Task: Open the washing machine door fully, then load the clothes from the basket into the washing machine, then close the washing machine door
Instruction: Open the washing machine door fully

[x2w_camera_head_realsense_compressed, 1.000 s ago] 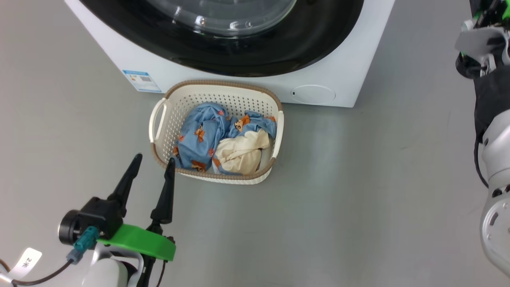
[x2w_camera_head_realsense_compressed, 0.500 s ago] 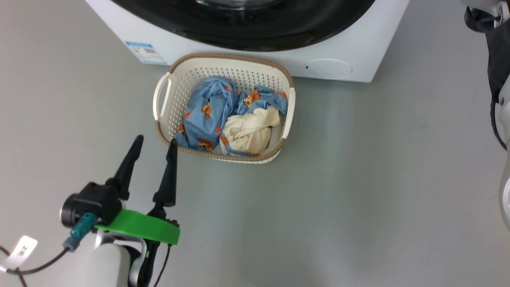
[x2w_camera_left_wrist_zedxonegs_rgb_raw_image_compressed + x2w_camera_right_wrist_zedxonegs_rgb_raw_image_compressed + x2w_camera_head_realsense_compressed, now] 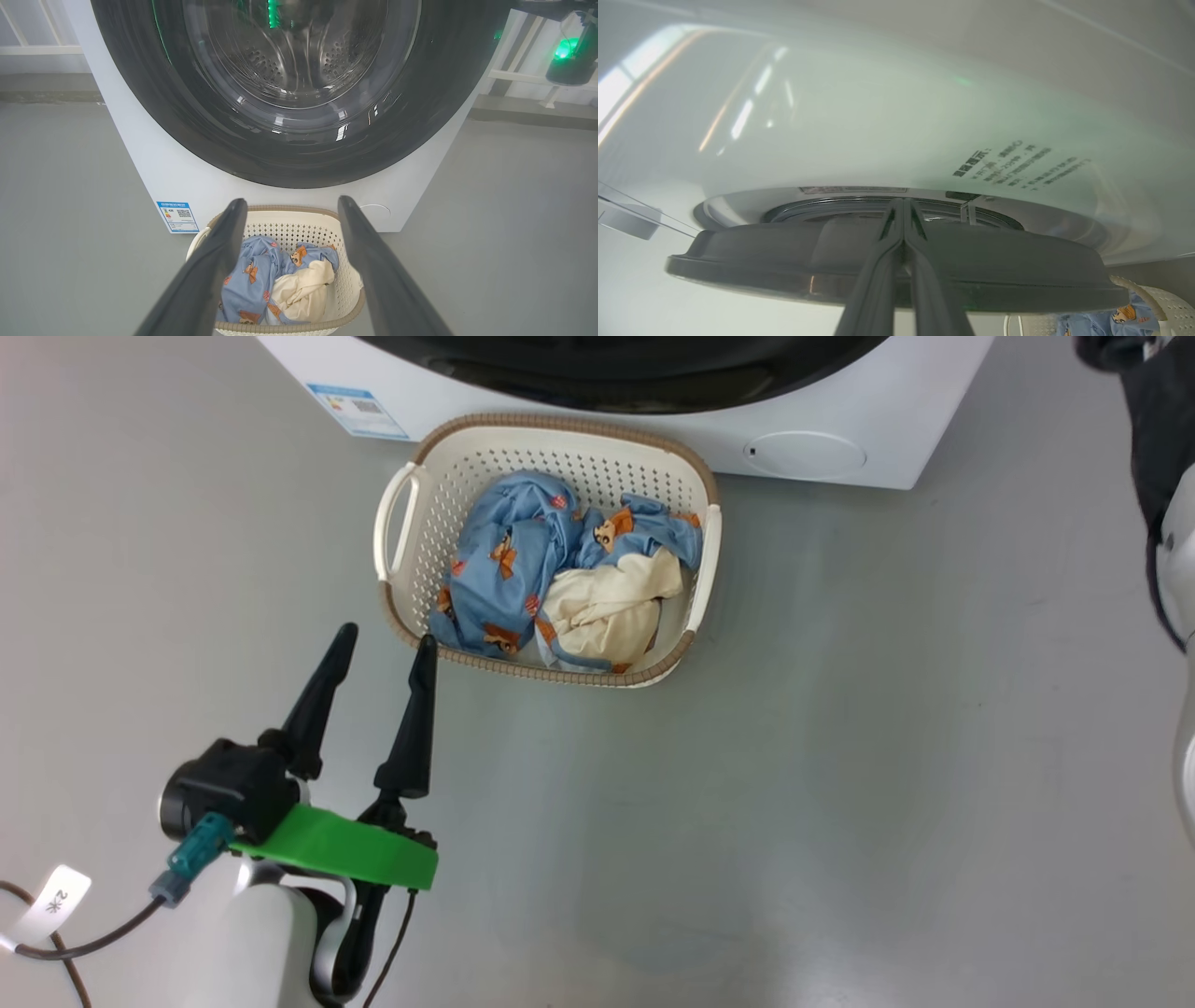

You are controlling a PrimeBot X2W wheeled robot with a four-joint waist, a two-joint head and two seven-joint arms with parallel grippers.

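Currently in hand: step one, opening the washing machine door (image 3: 289,156). In my left wrist view the door faces forward over the drum and is not swung open. I judge no loading has begun.
Right gripper (image 3: 903,205): fingers pressed together, holding nothing, tips set at the edge of the door's dark ring. Whether the latch has released I cannot tell.
Left gripper (image 3: 387,635): fingers spread wide, empty, hanging over the floor (image 3: 840,756) just beside the near left corner of the basket (image 3: 560,420).
Basket position: on the floor, far edge against the foot of the washing machine (image 3: 149,177), between the blue label (image 3: 359,411) and the round flap (image 3: 805,455).
Clothes (image 3: 523,569): all inside the basket, bunched toward its near edge.
Next move calls for: my right fingers to draw the ring outward through its full swing. The basket stands below the door, so check clearance there.
Count, machine: one, with one door.
Count, basket: one.
Count, clothes: one bundle of blue printed fabric and one cream garment. The number of blue pieces cannot be told.
Count, grippers: two.
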